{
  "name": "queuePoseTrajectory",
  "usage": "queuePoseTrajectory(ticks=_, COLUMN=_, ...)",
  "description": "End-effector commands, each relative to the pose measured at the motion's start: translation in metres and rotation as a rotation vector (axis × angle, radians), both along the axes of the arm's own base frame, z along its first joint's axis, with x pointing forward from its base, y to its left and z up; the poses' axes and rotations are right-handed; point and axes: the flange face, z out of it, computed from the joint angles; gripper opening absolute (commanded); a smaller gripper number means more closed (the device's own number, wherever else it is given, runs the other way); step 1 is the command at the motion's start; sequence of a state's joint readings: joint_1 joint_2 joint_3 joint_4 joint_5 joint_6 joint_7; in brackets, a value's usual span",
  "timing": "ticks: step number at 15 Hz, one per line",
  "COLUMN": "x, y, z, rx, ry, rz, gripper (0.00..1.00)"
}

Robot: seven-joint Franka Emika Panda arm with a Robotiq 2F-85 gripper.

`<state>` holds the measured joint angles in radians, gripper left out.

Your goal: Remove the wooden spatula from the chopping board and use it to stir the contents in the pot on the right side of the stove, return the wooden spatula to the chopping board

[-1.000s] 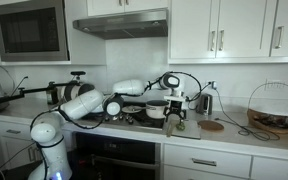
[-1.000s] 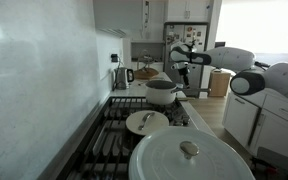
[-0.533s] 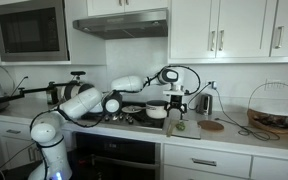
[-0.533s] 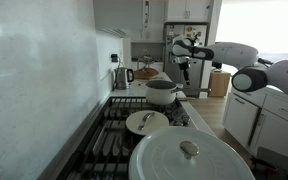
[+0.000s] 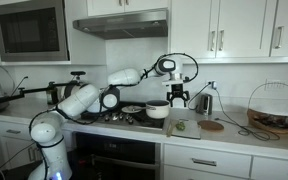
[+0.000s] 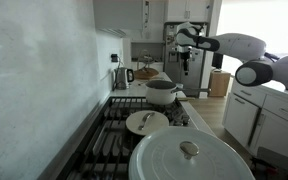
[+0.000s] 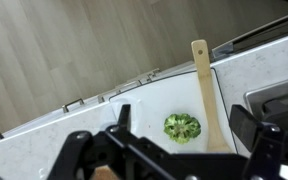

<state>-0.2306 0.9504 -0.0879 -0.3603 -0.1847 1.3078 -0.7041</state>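
My gripper (image 7: 184, 140) is open and empty, hanging well above the chopping board (image 7: 144, 105). The wooden spatula (image 7: 205, 95) lies flat along the board's side nearest the stove, next to a small green broccoli floret (image 7: 182, 127). In both exterior views the gripper (image 5: 175, 97) (image 6: 187, 62) is raised above the counter beside the stove (image 5: 124, 119). The board (image 5: 185, 127) lies below it. The small white pot (image 5: 156, 111) (image 6: 162, 93) stands on the stove's burner nearest the board.
A round dark-brown wooden disc (image 5: 213, 125), a kettle (image 5: 205, 100) and a wire basket (image 5: 274, 110) stand on the counter beyond the board. A large white pot lid (image 6: 189, 160) and a white dish (image 6: 147, 122) sit on the near burners.
The gripper has risen straight up from just above the chopping board and stayed open and empty. The spatula stays on the board.
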Motion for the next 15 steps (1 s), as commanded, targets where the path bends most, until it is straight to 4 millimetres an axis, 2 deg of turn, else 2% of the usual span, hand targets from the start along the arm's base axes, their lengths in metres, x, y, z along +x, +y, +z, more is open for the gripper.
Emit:
queuePoseTrajectory(ticks=1, x=-0.005, y=0.007, z=0.046, rx=0.012, ry=-0.127, rz=-0.020, gripper=1.00)
queuePoseTrajectory(ticks=6, x=-0.007, y=0.024, z=0.089, rx=0.030, ry=-0.263, rz=-0.056, gripper=1.00)
queuePoseTrajectory(ticks=7, x=-0.006, y=0.015, z=0.073, rx=0.010, ry=-0.210, rz=-0.027, gripper=1.00)
queuePoseTrajectory(ticks=8, x=-0.006, y=0.017, z=0.077, rx=0.011, ry=-0.218, rz=-0.030, gripper=1.00)
queuePoseTrajectory(ticks=15, x=-0.005, y=0.014, z=0.069, rx=0.014, ry=-0.205, rz=-0.032, gripper=1.00)
